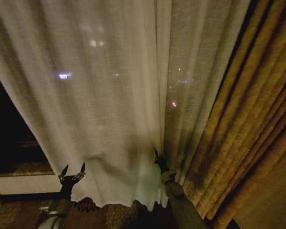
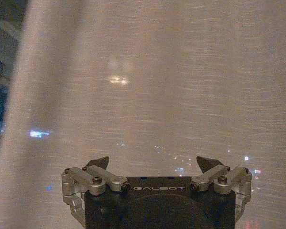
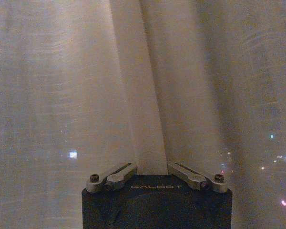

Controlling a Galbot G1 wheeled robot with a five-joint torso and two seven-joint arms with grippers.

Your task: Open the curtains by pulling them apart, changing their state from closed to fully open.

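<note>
The sheer cream curtains hang before me as a wide left panel [image 1: 100, 95] and a narrower right panel [image 1: 190, 95], meeting at a vertical seam. My right gripper [image 1: 158, 158] is low at that seam. In the right wrist view the right gripper [image 3: 151, 164] is shut on a fold of curtain edge [image 3: 143, 119], its fingertips buried in the fabric. My left gripper [image 1: 72, 172] is open, low in front of the left panel and apart from it. The left wrist view shows the left gripper [image 2: 154, 164] with its jaws spread and the curtain [image 2: 157, 86] just ahead.
Thick golden drapes [image 1: 257, 119] hang at the right, next to the sheer right panel. At the far left a dark window [image 1: 9, 129] shows past the curtain's edge, above a pale sill [image 1: 19, 183]. Patterned carpet [image 1: 114, 214] lies below the hem.
</note>
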